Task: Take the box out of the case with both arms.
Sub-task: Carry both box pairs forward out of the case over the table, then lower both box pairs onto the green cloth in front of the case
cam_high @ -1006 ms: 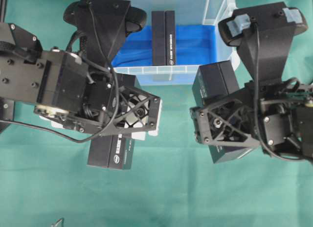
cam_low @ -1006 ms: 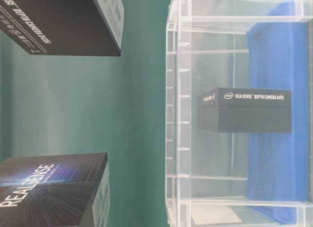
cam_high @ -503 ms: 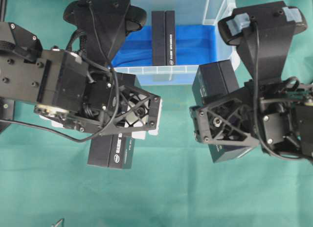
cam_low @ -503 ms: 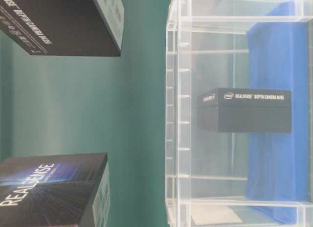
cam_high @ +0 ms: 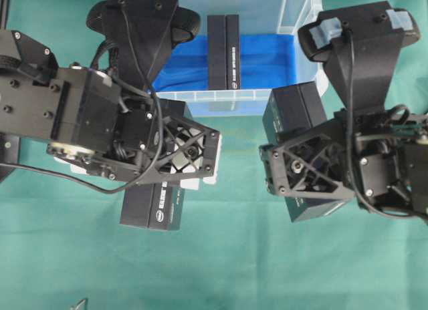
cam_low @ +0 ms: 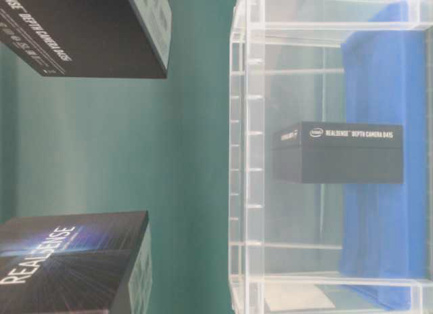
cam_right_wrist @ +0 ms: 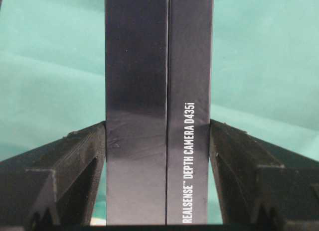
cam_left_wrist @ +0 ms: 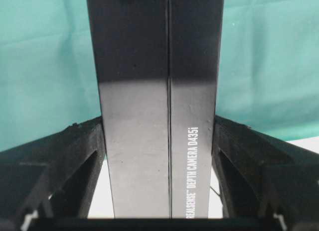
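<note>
**Holding two boxes outside, one left in case**

L gripper is clamped on a black box, held over the green cloth near the case's front-left corner. R gripper is clamped on a second box by the front-right corner. A third box is seen standing w/in the case, on the blue sheet, approx mid. Judged: two out, not yet set down; one remaining.
</note>
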Controlling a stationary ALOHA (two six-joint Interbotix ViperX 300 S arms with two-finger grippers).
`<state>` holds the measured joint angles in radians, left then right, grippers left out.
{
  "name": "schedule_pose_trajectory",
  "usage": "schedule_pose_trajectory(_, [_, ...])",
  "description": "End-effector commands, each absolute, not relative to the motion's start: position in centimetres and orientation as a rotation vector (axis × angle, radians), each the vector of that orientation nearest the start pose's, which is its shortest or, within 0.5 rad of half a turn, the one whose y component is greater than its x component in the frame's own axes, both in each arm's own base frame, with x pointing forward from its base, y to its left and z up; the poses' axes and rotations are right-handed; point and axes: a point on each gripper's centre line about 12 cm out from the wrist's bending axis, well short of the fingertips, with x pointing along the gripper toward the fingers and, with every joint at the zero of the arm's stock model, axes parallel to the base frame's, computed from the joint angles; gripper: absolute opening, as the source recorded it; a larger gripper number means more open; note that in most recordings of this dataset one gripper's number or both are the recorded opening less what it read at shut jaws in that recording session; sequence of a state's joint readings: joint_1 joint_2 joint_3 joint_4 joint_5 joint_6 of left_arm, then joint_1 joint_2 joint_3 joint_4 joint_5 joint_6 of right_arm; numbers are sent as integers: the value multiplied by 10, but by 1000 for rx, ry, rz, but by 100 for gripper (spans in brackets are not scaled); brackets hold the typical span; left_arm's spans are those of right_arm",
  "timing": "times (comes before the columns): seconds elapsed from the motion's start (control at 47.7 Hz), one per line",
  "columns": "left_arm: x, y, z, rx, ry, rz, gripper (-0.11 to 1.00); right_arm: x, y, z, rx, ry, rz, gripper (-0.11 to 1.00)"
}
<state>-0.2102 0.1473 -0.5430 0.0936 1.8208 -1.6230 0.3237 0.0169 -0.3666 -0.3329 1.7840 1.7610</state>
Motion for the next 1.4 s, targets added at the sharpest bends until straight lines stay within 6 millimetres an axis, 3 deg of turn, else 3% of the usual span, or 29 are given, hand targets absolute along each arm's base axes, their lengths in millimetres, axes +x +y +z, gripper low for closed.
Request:
schedule_pose_trajectory(0.0, [378,-68,434,-1165,1064,1001,63,346,75,436,1111,838,-1106,65])
schedule_pose_trajectory(0.524, [378,-67,434,-1164,1059,1004,63,346,75,435,1107,838,-1108,65])
schedule_pose_trajectory(0.733, [378,-66,423,-1146,1070,1031,63,353,77,419,1084,859,-1123,65])
schedule_pose_trajectory(1.048, [376,-68,377,-1138,1031,1081,63,366,85,368,1109,874,-1123,65])
schedule_pose_trajectory(1.383, [371,-77,296,-1238,945,1108,63,371,92,296,1198,880,-1133,65])
